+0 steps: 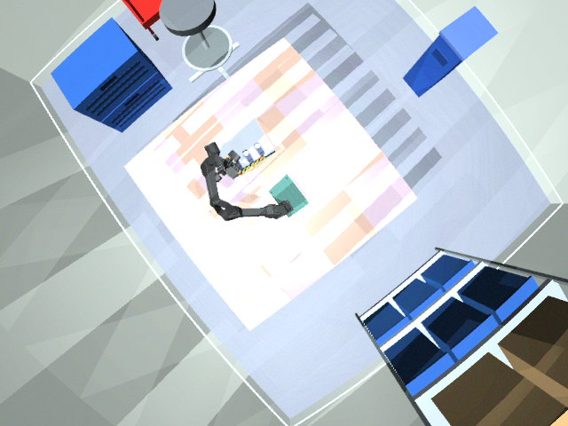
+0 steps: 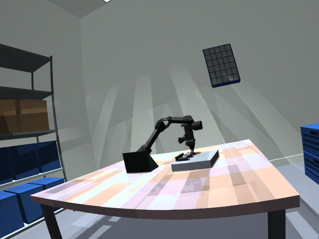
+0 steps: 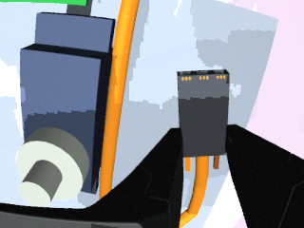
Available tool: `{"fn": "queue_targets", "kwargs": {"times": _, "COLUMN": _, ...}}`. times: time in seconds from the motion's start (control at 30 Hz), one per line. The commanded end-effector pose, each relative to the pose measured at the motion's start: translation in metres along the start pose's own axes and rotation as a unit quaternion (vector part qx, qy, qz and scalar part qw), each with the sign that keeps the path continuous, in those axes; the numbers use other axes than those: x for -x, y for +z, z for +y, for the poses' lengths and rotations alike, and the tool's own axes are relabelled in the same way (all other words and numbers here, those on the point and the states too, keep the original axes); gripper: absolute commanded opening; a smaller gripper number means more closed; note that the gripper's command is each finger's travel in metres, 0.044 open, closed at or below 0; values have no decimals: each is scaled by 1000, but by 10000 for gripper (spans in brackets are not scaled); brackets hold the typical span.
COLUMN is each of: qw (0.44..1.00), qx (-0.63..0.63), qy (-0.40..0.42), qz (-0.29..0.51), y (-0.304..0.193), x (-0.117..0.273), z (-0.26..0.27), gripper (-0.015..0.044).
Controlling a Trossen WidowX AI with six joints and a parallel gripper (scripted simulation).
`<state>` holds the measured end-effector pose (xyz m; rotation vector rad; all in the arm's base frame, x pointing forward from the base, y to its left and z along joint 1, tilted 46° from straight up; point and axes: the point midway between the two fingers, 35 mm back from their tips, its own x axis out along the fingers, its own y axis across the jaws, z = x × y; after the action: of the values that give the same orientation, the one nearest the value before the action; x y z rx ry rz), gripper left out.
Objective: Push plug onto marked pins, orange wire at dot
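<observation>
My gripper (image 2: 192, 151) (image 3: 202, 136) is shut on the dark grey plug, one finger along each side of its rear half. The plug (image 3: 203, 114) has its open end toward the top of the wrist view; an orange stub shows at the left of its rear and a brown one at the right. The orange lead (image 3: 120, 66) runs from the top down beside the servo and comes up to the plug from below. The blue-grey servo (image 3: 62, 85) with a white round hub lies left of the plug. The pale holder (image 1: 248, 133) (image 2: 192, 166) (image 3: 163, 62) is under them. The marked pins cannot be made out.
More servos (image 1: 257, 147) with yellow and orange leads sit along the holder's edge. A green part (image 3: 43, 2) shows at the top left of the wrist view. The arm's base wedge (image 1: 287, 188) (image 2: 137, 163) stands on the table (image 1: 220, 256) beside the holder.
</observation>
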<state>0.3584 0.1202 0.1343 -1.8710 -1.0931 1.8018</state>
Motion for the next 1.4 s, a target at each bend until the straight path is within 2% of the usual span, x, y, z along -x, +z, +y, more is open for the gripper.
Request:
{"fn": "queue_targets", "kwargs": {"times": 0.0, "qw": 1000, "qx": -2, "qy": -2, "qz": -2, "y": 1, "x": 0, "z": -1, "gripper": 0}}
{"fn": "queue_targets", "kwargs": {"times": 0.47, "qw": 1000, "qx": -2, "qy": -1, "qz": -3, "y": 0, "x": 53, "z": 0, "gripper": 0}}
{"fn": "queue_targets", "kwargs": {"times": 0.63, "qw": 1000, "qx": 12, "qy": 0, "qz": -3, "y": 2, "x": 56, "z": 2, "gripper": 0}}
{"fn": "queue_targets", "kwargs": {"times": 1.0, "qw": 987, "qx": 160, "qy": 5, "qz": -3, "y": 15, "x": 59, "z": 25, "gripper": 0}}
{"fn": "queue_targets", "kwargs": {"times": 1.37, "qw": 949, "qx": 314, "qy": 10, "qz": -6, "y": 30, "x": 62, "z": 47, "gripper": 0}}
